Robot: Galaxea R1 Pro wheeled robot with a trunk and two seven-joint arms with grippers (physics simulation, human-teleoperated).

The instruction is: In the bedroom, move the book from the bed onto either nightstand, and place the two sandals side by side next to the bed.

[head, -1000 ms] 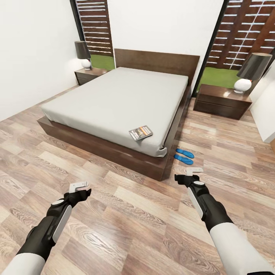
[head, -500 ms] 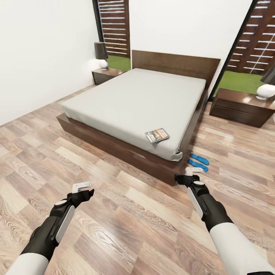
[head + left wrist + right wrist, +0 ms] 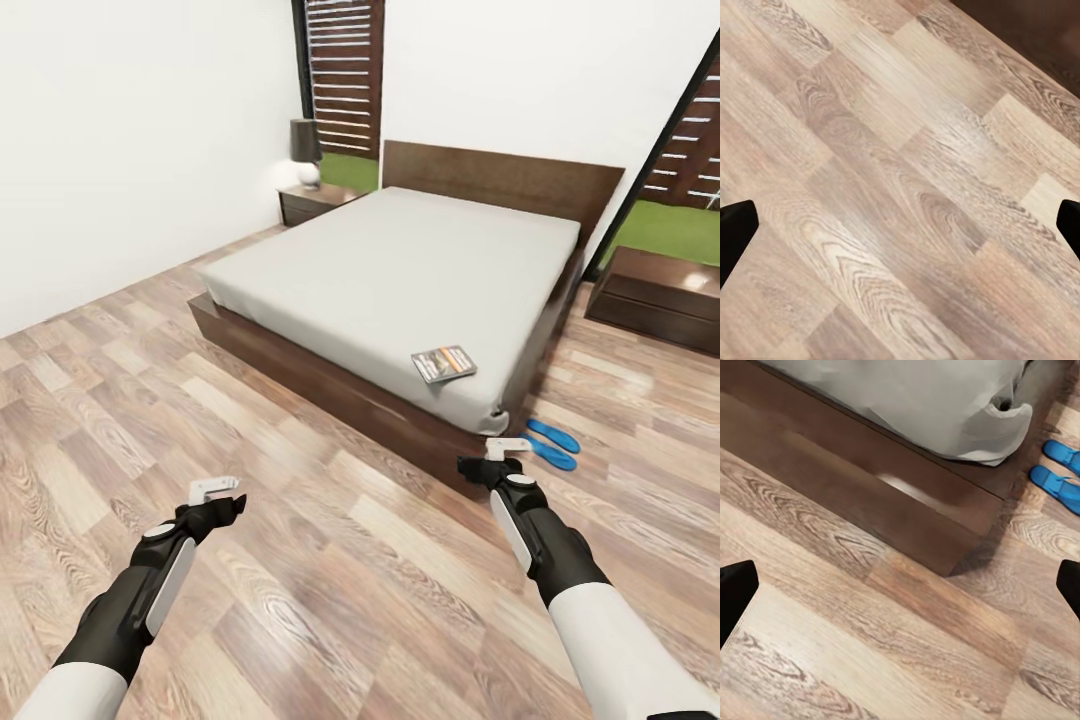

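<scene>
The book [image 3: 443,363] lies flat on the grey mattress near the foot corner of the bed [image 3: 400,270]. Two blue sandals [image 3: 553,444] lie side by side on the floor just beyond that corner, also seen as sandals [image 3: 1059,472] past the bed frame [image 3: 870,487]. One nightstand [image 3: 312,201] stands at the far side of the headboard, another nightstand [image 3: 660,293] at the right edge. My left gripper [image 3: 215,490] hangs open over bare floor, and my right gripper [image 3: 505,452] is open, short of the bed's foot corner. Both are empty.
A dark-shaded lamp [image 3: 305,150] stands on the far nightstand. White walls close the room at left and behind the bed, with dark-framed windows [image 3: 345,70] beside the headboard. Wood-plank floor [image 3: 900,187] stretches wide to the left of the bed.
The whole view has swung, so the bed, book and sandals sit further right in the picture and the right lamp has left it. Both arms hold the same pose.
</scene>
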